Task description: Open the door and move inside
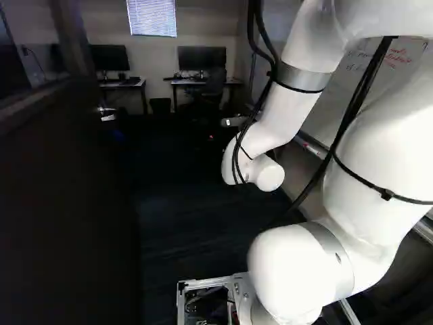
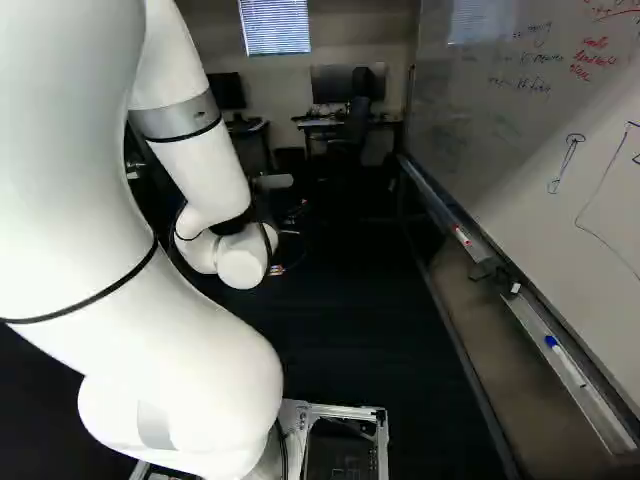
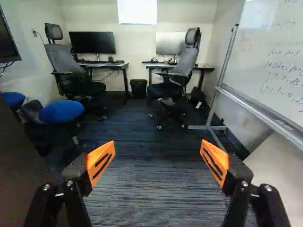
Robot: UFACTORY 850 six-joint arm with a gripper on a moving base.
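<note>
The white arm (image 1: 369,210) stands right of the open door (image 1: 61,203); its gripper (image 3: 158,144), jaws wide and empty, is also right of it. Opening looks done; to move fully inside probably remains.

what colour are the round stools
Blue seats on the stools, best seen in the wrist view.

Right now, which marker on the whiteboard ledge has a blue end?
The nearer marker in the right base view, white-barrelled, lower along the ledge. Its end is blue; the farther marker shows red.
</note>
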